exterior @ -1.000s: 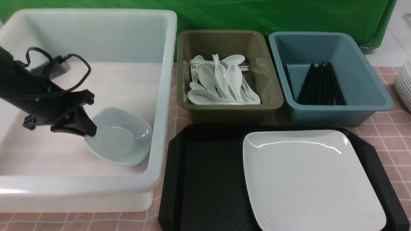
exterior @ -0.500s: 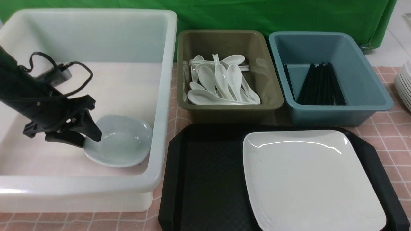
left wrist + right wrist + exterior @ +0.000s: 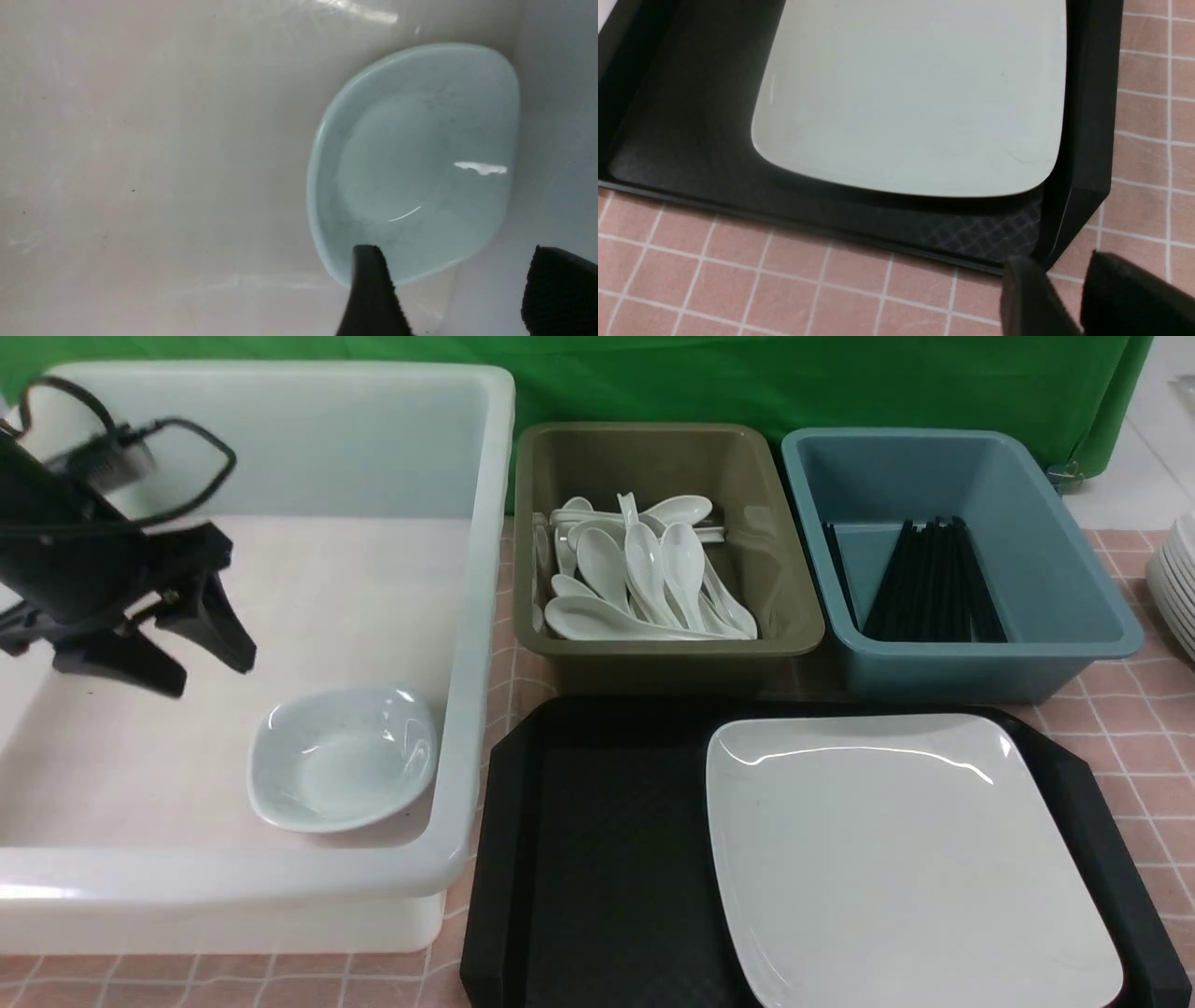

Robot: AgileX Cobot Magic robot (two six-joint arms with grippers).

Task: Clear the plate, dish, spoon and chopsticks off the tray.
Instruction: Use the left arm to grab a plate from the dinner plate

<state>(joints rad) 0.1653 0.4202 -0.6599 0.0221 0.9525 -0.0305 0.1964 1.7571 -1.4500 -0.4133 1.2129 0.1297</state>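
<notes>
Bright, even light; soft glare

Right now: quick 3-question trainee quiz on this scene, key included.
1. True or false: the dish lies inside the tub.
2. How many things lie on the tray? A none, B one, C three.
3. Left gripper: open or shut, and holding what?
Key: 1 true. 2 B, the plate. 3 open, holding nothing.
</notes>
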